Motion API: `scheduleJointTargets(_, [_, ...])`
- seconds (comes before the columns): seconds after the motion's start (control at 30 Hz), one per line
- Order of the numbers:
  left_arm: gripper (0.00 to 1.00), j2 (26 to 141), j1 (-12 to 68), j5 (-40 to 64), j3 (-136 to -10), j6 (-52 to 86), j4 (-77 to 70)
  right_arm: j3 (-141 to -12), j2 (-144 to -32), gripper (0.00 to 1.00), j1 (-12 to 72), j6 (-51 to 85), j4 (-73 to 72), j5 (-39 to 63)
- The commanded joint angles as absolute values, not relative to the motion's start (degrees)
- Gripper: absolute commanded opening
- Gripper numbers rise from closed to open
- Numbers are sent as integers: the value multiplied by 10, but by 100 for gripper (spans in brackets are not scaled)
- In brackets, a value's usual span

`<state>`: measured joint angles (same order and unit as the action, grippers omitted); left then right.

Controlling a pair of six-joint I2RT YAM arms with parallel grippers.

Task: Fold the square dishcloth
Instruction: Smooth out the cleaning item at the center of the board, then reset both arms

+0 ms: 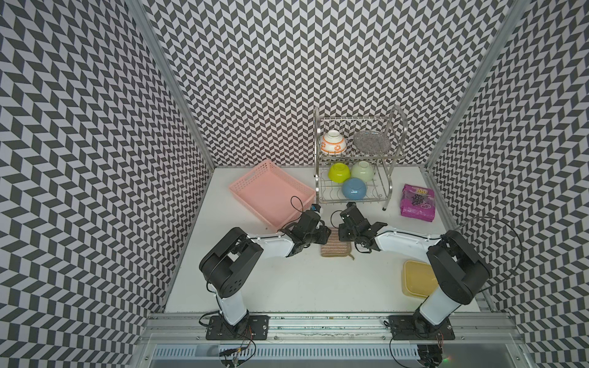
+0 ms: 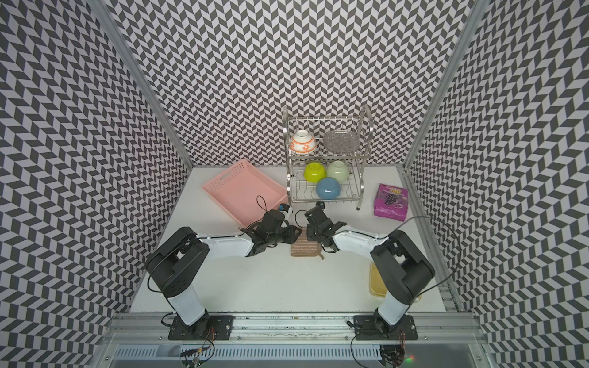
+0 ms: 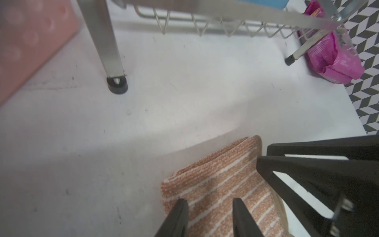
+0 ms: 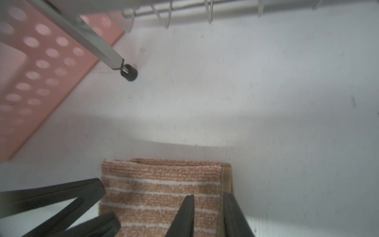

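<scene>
Desk [image 1: 287, 280] of plain white, shut in on three sides by grey-and-white chevron walls [image 1: 287, 63]; at the back a pink basket [image 1: 271, 194] sits beside a wire dish rack [image 1: 350, 118], a purple packet [image 1: 417, 204] lies toward the right arm's side, and a yellow box [image 1: 417, 278] sits near that arm; the square dishcloth [image 1: 334, 248] lies folded mid-desk between both arms. Both top views show its corner loop [image 1: 351, 256] lying on the desk; the wrist views miss the loop, yet show stacked layers and tan edging [image 4: 226, 178]; the left tool [image 3: 209, 200] stands moderately apart above the stripes; the right tool [image 4: 209, 195] stands narrowly apart astride the edging; neither pinches cloth.
</scene>
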<state>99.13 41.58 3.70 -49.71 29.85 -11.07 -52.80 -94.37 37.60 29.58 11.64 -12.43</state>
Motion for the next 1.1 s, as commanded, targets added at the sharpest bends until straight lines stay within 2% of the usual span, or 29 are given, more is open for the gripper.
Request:
scheduleJointTargets(0.0, [49,942,413,22,-514,292,-96,-528,-898,34,372,287,112,-157])
scheduleJointTargets(0.2, [81,847,413,-32,-488,292,-68,-507,-841,49,366,283,118,-211])
scheduleJointTargets(0.33, [99,776,411,-104,-457,292,-46,-477,-784,65,358,282,115,-253])
scheduleJointTargets(0.43, [100,726,408,-163,-429,291,-37,-456,-739,76,346,279,114,-276])
scheduleJointTargets(0.53, [100,679,398,-217,-400,288,-32,-444,-700,99,329,281,119,-290])
scheduleJointTargets(0.83, [100,574,335,-332,-319,279,-43,-406,-606,100,268,276,91,-362])
scheduleJointTargets(1.07, [100,541,256,-362,-255,243,-123,-329,-567,100,253,209,-34,-425])
